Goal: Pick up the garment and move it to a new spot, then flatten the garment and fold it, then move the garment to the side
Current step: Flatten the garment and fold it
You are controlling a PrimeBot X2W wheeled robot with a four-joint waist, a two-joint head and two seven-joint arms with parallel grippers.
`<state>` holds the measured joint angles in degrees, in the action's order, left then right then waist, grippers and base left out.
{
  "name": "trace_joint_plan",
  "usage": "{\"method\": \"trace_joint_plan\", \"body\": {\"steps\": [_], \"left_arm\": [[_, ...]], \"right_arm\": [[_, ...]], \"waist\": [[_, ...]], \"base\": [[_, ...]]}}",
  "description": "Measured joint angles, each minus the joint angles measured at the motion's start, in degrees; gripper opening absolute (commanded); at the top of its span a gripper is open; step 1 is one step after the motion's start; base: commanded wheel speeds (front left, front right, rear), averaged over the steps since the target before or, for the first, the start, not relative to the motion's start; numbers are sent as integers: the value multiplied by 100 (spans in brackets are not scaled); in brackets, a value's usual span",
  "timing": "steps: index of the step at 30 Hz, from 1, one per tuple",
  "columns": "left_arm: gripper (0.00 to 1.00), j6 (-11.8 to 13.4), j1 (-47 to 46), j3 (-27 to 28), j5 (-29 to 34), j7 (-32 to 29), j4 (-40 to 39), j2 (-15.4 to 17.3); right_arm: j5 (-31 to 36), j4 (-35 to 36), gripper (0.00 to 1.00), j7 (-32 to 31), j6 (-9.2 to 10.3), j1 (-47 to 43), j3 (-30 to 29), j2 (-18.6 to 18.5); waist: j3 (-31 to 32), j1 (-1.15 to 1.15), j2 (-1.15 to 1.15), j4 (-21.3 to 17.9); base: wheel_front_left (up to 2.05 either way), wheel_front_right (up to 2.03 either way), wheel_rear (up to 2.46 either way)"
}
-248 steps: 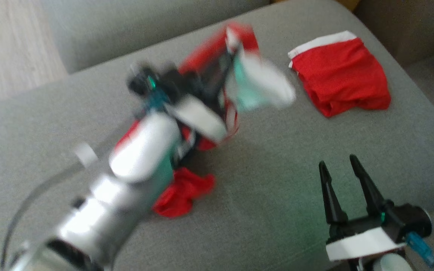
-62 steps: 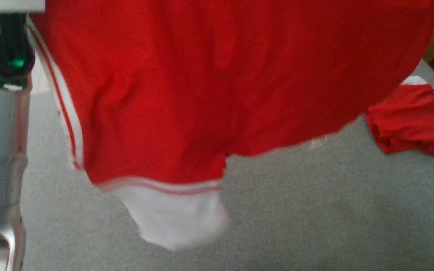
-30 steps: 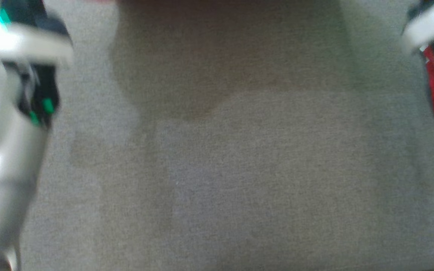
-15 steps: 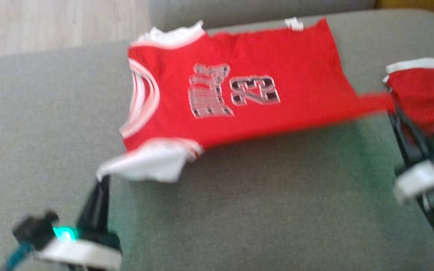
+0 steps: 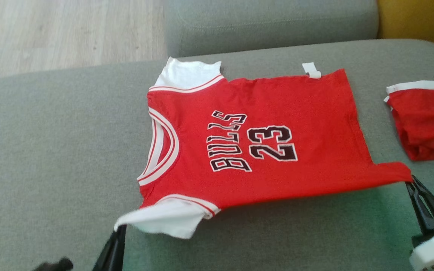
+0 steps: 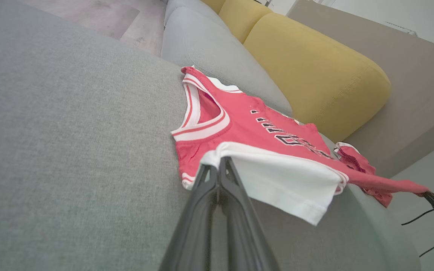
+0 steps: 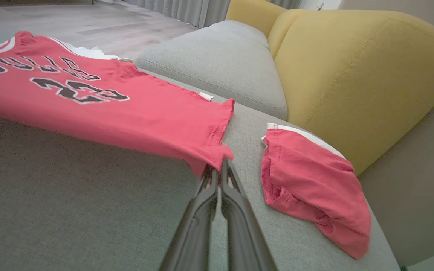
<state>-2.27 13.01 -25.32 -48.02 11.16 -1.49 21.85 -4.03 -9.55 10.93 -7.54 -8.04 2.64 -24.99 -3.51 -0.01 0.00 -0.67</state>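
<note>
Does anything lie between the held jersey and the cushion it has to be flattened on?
Nothing visible does: plain cushion shows under the lifted near edge of the jersey. The folded red shorts lie apart, beyond the hem corner pinched by the right hand.

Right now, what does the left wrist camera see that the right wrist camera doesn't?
Left wrist view: the left gripper up close, pinching the white sleeve of the jersey. Right wrist view: the right gripper up close, pinching the red hem corner. Both: the jersey with its black lettering, the red shorts, the grey sofa and the yellow cushion.
</note>
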Motion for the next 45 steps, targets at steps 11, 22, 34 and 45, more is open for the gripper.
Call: {"method": "trace_joint_plan", "body": {"steps": [11,22,34,45], "left_arm": [[0,-193,-1919,-64,122,-164,834,-208],[0,-436,-3323,-181,270,26,2182,-415],[100,-446,-3956,-166,463,296,3214,-751],[100,499,-2664,63,1674,328,2967,-969]], "right_arm": [[-42,-677,0,-250,0,1199,192,278],[-42,-2003,0,-69,0,2580,715,341],[-103,-3008,100,320,0,3540,1194,478],[-101,-2458,100,328,0,2901,686,756]], "waist": [[-464,2,0,-68],[-901,1,0,-219],[-1139,2,0,-205],[-893,0,0,-265]], "base": [[0,0,0],[0,0,0],[0,0,0],[0,0,0]]}}
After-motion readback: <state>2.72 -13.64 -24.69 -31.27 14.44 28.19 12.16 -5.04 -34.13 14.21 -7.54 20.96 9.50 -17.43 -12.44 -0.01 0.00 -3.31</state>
